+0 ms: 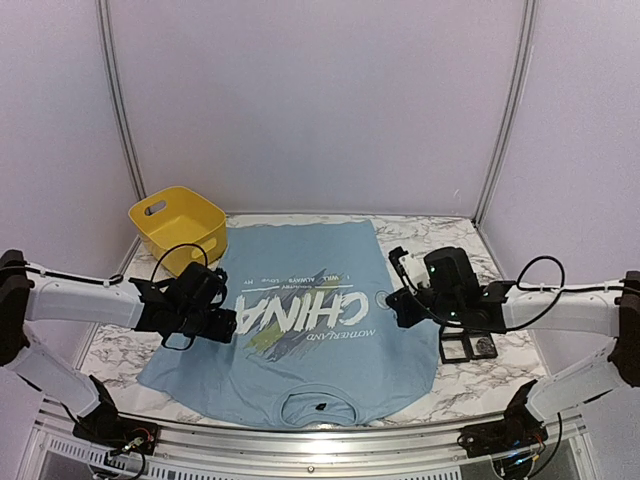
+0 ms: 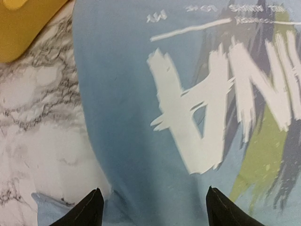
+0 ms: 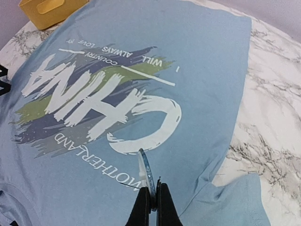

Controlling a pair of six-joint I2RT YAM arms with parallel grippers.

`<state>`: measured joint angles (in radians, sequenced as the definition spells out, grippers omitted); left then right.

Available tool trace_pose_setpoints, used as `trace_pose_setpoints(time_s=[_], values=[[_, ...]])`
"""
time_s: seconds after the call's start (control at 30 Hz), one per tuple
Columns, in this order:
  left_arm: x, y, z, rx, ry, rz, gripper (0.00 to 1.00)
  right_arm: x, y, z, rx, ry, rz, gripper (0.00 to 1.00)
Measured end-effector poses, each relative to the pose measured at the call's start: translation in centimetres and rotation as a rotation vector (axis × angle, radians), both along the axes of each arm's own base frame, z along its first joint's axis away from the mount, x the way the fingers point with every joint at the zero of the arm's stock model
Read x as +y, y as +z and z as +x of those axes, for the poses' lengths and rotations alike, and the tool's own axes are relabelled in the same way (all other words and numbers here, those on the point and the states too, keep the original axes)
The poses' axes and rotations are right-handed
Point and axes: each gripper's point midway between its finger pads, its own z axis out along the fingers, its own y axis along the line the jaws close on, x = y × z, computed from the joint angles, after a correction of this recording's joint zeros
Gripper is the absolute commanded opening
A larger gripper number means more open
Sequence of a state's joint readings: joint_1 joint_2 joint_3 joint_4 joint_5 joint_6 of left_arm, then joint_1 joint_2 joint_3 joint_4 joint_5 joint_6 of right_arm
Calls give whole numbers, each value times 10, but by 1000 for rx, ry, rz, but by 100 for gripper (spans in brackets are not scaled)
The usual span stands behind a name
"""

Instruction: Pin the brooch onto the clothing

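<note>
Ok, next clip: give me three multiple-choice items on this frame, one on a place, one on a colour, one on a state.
1. Where does the yellow bin stand on the table?
A. at the far left corner
B. in the middle, between the arms
C. at the near right edge

2. What colour is the CHINA lettering on the T-shirt?
A. red
B. black
C. white

3. What state is the right hand in?
A. open above bare marble
B. shut on the thin blue-rimmed brooch
C. shut on a sleeve

Key:
1 A, as the top view shows the bin beyond the left arm, next to the shirt's far edge.
2 C, as the strokes are white on light blue.
3 B, as the right wrist view shows the fingers pressed together on the brooch's edge.
</note>
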<state>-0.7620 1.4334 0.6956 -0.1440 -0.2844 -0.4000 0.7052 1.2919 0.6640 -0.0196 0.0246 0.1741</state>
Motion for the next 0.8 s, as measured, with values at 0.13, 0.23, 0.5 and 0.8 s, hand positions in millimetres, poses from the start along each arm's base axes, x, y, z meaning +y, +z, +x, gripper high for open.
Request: trace_pose_setpoints(time_s=[0.13,0.23,0.5,0.8], values=[[34,-30,-21,41,101,54,77,-17,-31,-5,54,-86,-10,0],[54,-39,-32,32,176,51,77,-26,-52,-9,96,-134,-26,0],[76,-21,-44,-69,267,-57,67,-33,-65,-11,147,-202,-20,0],[-58,69,-11,-253,-235,-176,59,-31,-30,-3,73,-188,41,0]])
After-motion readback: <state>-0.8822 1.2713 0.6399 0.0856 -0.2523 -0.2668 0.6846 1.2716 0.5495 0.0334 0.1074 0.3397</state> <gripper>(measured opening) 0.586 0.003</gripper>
